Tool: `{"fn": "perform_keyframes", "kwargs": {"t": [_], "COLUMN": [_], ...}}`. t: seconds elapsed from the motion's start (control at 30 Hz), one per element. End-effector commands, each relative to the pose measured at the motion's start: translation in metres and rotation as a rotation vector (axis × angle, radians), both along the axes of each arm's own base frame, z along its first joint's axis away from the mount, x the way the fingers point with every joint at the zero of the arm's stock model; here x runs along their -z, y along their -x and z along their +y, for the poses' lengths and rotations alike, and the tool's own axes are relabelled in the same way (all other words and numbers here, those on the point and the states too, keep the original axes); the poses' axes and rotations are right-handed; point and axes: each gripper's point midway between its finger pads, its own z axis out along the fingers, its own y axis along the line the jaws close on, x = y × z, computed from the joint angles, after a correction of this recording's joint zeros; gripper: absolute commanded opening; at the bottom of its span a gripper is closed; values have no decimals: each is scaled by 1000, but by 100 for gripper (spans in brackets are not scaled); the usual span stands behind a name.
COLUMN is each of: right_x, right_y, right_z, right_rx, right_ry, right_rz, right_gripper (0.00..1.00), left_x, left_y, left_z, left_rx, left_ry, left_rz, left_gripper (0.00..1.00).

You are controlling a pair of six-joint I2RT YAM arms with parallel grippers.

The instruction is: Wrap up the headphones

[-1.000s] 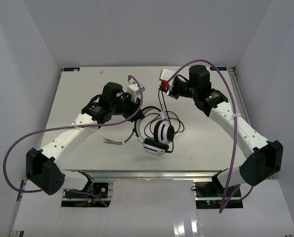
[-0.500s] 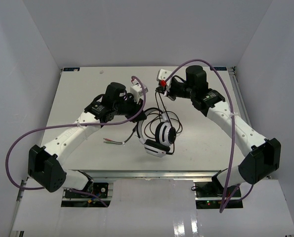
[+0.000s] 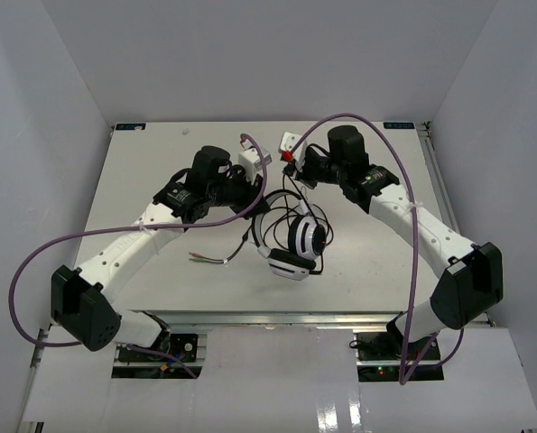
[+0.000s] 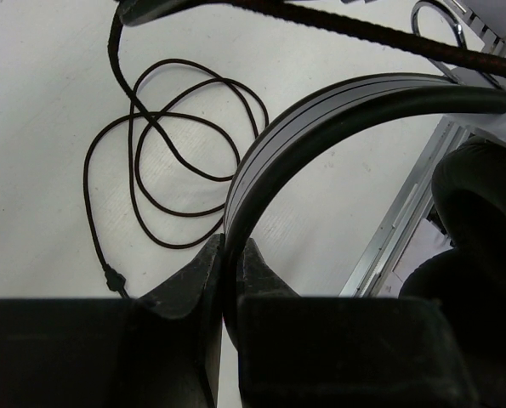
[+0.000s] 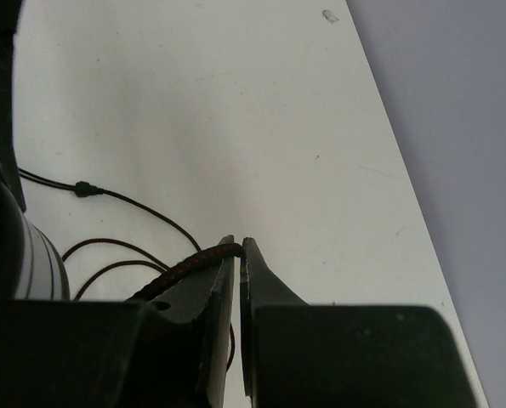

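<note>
The headphones (image 3: 297, 242) hang over the table's middle, white ear cups with a black headband (image 4: 338, 110). My left gripper (image 3: 255, 204) is shut on the headband, which runs up between my fingertips in the left wrist view (image 4: 231, 255). A black ear pad (image 4: 482, 195) shows at the right there. My right gripper (image 3: 291, 170) is shut on the cord (image 5: 193, 262), pinching the braided part at its tips (image 5: 238, 249) and holding it above the table behind the headset. Loose cord loops (image 4: 176, 153) lie on the table. The coloured plugs (image 3: 198, 258) rest at the front left.
Purple arm cables (image 3: 403, 171) arch over both arms. The white table (image 3: 160, 153) has walls on three sides. A metal rail (image 4: 406, 212) runs along the front edge near the headset.
My right gripper has moved down and shut on the cord. The left gripper has turned a little, and the headset has shifted slightly right.
</note>
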Motion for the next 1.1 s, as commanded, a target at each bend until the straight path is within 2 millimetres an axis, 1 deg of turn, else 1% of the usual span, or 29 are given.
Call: {"fn": "perform_keyframes", "kwargs": {"t": [0.0,0.07,0.27,0.4,0.5,0.63,0.7,0.8,0.97,1.07], "right_x": [-12,-11,-1,-6,-5,-3,-3,-6,-12,-13], "right_y": [-17,-14,3,10,15,29,38,53,79,94], "right_z": [-13,-13,-11,-7,-5,-1,1,4,12,14], "right_rx": [51,36,-27,-51,-79,-142,-192,-266,-424,-512], "right_ry": [-44,-54,-101,-131,-155,-196,-222,-261,-343,-391], "right_rz": [1,14,107,130,173,247,289,340,417,477], "right_gripper": [8,8,8,8,14,17,20,28,53,63], "left_x": [-47,-49,-79,-92,-106,-122,-132,-146,-176,-188], "left_y": [24,24,28,30,32,31,29,28,29,28], "left_z": [0,3,8,9,11,15,18,21,17,15], "left_rx": [50,35,7,7,-7,-49,-75,-102,-110,-117], "left_ry": [114,114,171,194,228,274,297,334,406,434], "left_rz": [-83,-92,-150,-173,-198,-239,-265,-284,-275,-264], "left_gripper": [0,0,0,0,0,0,0,0,0,0]}}
